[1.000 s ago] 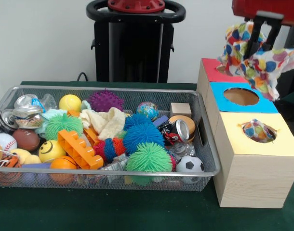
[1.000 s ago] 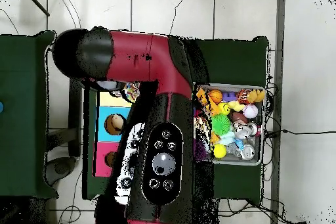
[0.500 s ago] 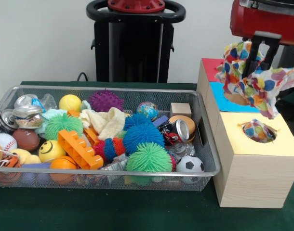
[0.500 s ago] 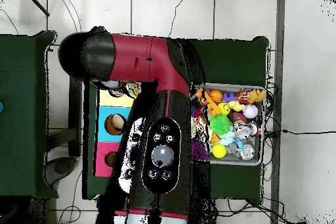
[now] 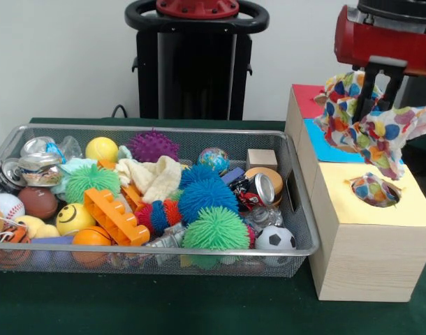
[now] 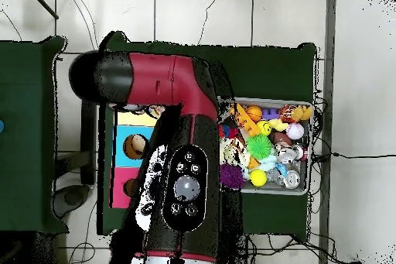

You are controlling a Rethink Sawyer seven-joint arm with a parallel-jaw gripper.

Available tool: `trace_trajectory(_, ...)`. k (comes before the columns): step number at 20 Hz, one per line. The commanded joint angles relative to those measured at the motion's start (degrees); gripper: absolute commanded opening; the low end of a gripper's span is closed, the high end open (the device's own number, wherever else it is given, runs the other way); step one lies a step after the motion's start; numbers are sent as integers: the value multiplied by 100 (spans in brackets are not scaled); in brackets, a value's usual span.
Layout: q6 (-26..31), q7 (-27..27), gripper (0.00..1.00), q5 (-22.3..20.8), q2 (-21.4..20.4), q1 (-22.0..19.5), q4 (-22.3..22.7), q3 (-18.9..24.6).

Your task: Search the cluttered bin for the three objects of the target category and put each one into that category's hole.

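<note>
Blue-surrounded hole (image 5: 339,143) behind spotted cloth (image 5: 370,118).

Soft spotted cloth (image 5: 370,118) hangs crumpled from the dark jaws, under the arm's glossy red plastic shell (image 5: 384,38). Below the jaws stands a pale, matt wooden box (image 5: 366,251) with a yellow paper top (image 5: 415,202); more spotted cloth (image 5: 373,190) fills its hole. Well to one side is the shiny wire-mesh metal bin (image 5: 199,252). It holds bristly balls, probably rubber (image 5: 214,229), and a nubbly cream cloth (image 5: 153,176). The worktop (image 5: 164,307) looks like matt green felt.
</note>
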Motion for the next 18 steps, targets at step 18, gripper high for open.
trace_trajectory(18, -1090, 729, 0, -21, 418, 205, 1211, 499)
